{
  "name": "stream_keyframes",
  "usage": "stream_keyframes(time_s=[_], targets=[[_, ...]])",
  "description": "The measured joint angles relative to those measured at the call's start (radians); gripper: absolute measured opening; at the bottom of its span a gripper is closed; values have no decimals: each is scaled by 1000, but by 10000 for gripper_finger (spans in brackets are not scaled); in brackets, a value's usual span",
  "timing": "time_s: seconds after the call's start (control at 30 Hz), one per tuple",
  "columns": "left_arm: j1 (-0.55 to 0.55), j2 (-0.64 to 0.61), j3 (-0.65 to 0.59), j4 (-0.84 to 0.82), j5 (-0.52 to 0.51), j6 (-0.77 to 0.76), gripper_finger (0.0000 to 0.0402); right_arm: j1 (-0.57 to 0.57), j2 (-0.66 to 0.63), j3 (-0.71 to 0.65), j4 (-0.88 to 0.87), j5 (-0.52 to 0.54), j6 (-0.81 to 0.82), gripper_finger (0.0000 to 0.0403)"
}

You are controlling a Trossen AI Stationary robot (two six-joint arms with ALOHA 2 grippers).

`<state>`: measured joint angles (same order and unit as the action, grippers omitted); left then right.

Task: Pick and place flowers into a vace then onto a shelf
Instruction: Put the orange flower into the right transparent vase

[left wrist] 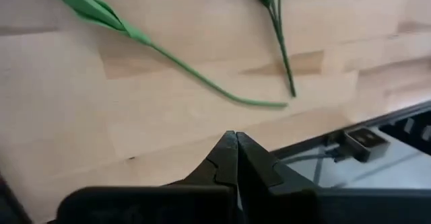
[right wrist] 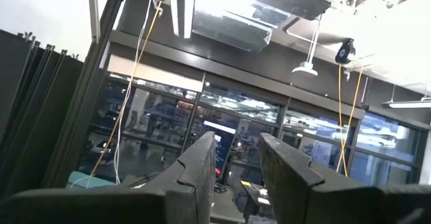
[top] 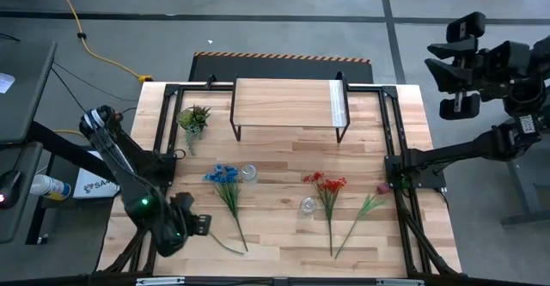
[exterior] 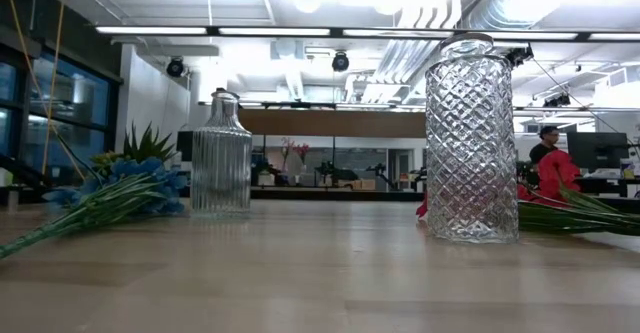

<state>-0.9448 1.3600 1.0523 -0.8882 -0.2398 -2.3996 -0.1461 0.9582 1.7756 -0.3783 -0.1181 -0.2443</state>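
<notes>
Green stems [left wrist: 202, 83] beyond left claw [left wrist: 236, 150]

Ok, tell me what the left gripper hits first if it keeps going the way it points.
Probably bare tabletop. The left gripper, fingers shut, tilts down at the wood short of the curved green stem. Past that lies the table edge; depth is unclear.
</notes>
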Motion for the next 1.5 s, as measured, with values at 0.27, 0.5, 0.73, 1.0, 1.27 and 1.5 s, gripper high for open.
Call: stream_keyframes(time_s=[0.27,0.5,0.73,1.0,1.27,1.5], targets=[[41,105,0,83,28,-1,37,0,-13,-1,-11,-3,16,108],[40,131,0,69,73,12,37,0,-24,-1,-34,-4,18,108],[35,171,-1,29,97,10,37,0,-26,-1,-46,-5,35,108],[35,215,0,26,95,-11,47,0,-26,-2,-47,-6,35,108],[44,243,0,16,138,-36,153,0,-26,-2,-47,-7,35,108],[110,268,-1,-13,151,-37,214,0,-26,-2,-47,-14,34,108]])
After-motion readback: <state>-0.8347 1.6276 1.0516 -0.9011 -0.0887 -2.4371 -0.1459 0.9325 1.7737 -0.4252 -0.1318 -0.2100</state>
